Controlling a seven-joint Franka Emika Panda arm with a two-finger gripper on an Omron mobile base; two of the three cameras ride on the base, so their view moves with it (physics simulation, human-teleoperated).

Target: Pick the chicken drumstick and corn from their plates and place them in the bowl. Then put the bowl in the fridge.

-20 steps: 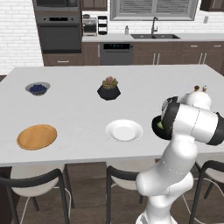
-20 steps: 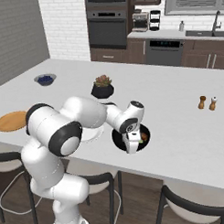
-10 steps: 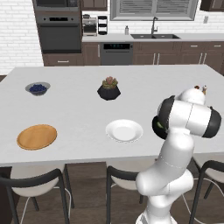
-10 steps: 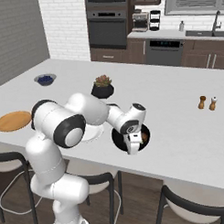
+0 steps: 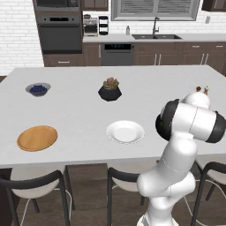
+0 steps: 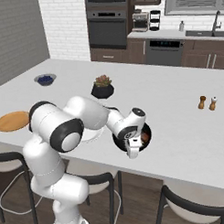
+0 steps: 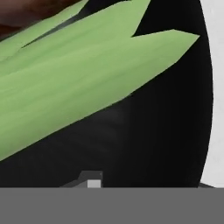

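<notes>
The black bowl (image 6: pixel 148 132) sits near the counter's front edge, with the reddish-brown chicken drumstick (image 6: pixel 144 138) inside it. In the hand view the light green corn (image 7: pixel 65 83) lies across the bowl (image 7: pixel 153 131), and the drumstick (image 7: pixel 26 13) peeks out at the top left. My gripper (image 6: pixel 133 149) points down at the bowl's near rim. One fingertip (image 7: pixel 90 180) shows inside the bowl. How wide the jaws stand is unclear. Both plates are bare: the orange-brown one (image 5: pixel 37 137) at the left and the white one (image 5: pixel 125 131) beside the arm.
A black succulent pot (image 5: pixel 109 90) and a small bowl of blueberries (image 5: pixel 38 89) stand farther back on the counter (image 5: pixel 79 112). Salt and pepper shakers (image 6: pixel 207 102) are at the right. Stools (image 5: pixel 35 181) line the near edge. The wall oven (image 5: pixel 59 33) is behind.
The arm's elbow has swung a little and the hand has settled lower at the bowl's near rim. Bowl and food have shifted slightly; the plates have stayed put.
</notes>
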